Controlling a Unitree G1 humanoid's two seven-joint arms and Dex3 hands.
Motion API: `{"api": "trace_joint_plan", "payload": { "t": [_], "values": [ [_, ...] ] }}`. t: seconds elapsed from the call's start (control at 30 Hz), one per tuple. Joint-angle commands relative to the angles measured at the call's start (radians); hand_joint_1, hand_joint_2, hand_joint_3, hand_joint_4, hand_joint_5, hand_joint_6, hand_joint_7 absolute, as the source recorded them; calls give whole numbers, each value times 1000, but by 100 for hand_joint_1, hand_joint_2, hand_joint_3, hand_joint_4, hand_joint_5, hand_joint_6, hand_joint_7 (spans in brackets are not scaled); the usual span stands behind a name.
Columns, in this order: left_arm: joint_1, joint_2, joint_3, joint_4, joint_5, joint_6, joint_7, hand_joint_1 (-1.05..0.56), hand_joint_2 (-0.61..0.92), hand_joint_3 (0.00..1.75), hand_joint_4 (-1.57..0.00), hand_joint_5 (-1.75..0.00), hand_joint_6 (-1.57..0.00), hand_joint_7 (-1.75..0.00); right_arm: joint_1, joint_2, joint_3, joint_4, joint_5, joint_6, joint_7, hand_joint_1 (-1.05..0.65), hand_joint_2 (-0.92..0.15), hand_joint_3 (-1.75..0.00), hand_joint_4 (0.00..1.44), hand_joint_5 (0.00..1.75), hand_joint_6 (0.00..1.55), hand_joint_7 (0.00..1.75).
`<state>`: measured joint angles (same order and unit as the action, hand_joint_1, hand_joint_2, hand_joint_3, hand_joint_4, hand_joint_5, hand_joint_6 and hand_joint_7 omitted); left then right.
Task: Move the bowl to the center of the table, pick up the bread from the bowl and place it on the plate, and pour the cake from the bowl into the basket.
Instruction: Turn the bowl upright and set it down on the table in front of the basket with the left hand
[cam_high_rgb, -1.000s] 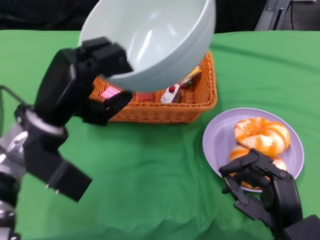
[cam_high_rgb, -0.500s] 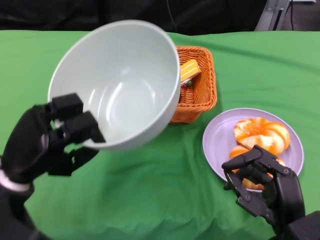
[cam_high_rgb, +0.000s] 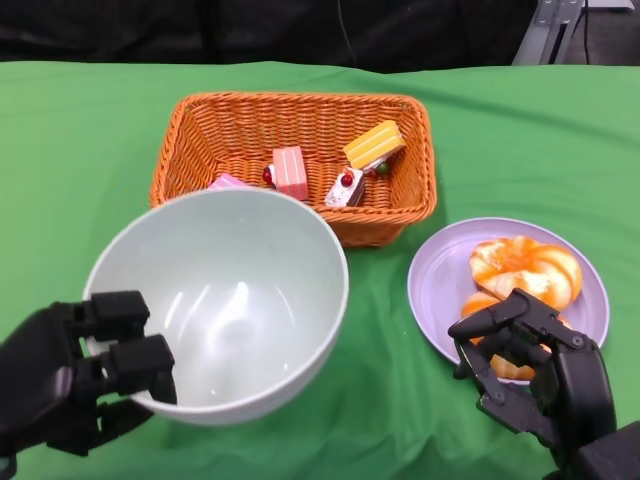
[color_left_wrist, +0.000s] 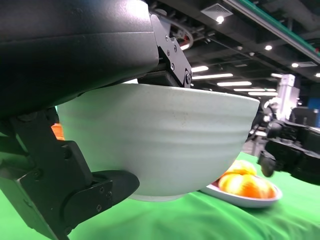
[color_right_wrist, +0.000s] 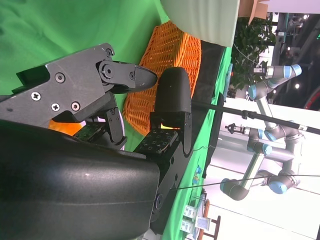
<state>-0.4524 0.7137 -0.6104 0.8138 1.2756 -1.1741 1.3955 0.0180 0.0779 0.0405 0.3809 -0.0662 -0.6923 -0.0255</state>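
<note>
L hand (cam_high_rgb: 75, 375): I see it gripping the bowl (cam_high_rgb: 220, 300) by the near-left rim, fingers (cam_high_rgb: 140, 360) hooked inside, rest of hand outside the wall. Bowl sits upright, mouth up, nothing visible inside. L wrist cam shows the bowl's base (color_left_wrist: 165, 192) at or just above the green cloth (cam_high_rgb: 520, 130); can't tell if it's touching.

Basket (cam_high_rgb: 420, 190): beyond the L hand and to its right, just behind the bowl's far rim. Inside I count several cake pcs: a pink slice (cam_high_rgb: 291, 172), a yellow-topped slice (cam_high_rgb: 373, 145) leaning toward the far-right corner, a small white pc w/ red cherry (cam_high_rgb: 345, 187), and another pink bit (cam_high_rgb: 228, 182) partly hidden by the bowl rim.

Plate (cam_high_rgb: 440, 285): lilac, right of the bowl, directly ahead of the R hand. Two glazed orange bread pcs on it: one (cam_high_rgb: 525, 268) fully in view, the other (cam_high_rgb: 490, 305) mostly covered by the R fingers.

R hand (cam_high_rgb: 535, 365): hangs over the plate's near edge, fingers (cam_high_rgb: 505, 320) curled in, spaced apart, above the nearer bread. Whether they touch it — can't tell. R wrist cam: nothing clamped btw the fingers, bread's orange shows behind them.
</note>
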Motion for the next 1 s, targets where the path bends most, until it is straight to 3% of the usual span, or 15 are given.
{"api": "trace_joint_plan", "payload": {
  "t": [0.03,0.27,0.47,0.6,0.77,1.0],
  "values": [
    [-10,23,-27,14,-3,-3,20,-3,21,140,-88,-174,-80,-164,10,-5,-6,-23,1,7,-8,-17,-67,-69,76,148,74,119],
    [-24,11,-65,49,-18,7,-11,0,25,138,-88,-172,-85,-156,22,-7,0,-43,6,17,1,-19,-68,-66,75,147,73,118],
    [-45,-22,-87,103,-33,68,-83,12,33,107,-90,-163,-87,-150,26,-3,0,-50,10,20,0,-18,-72,-57,74,147,73,117],
    [-68,-59,-112,150,-42,104,-123,14,38,91,-83,-173,-73,-167,27,2,0,-47,7,9,-6,-18,-72,-56,75,147,75,116],
    [-88,-99,-132,194,-60,124,-152,11,38,93,-81,-175,-66,-174,36,8,4,-61,-4,11,-17,-18,-72,-56,75,146,74,115],
    [-106,-125,-153,225,-87,129,-217,9,41,89,-78,-175,-68,-169,38,9,8,-66,7,15,-10,-18,-73,-54,75,147,74,116]
  ]
}}
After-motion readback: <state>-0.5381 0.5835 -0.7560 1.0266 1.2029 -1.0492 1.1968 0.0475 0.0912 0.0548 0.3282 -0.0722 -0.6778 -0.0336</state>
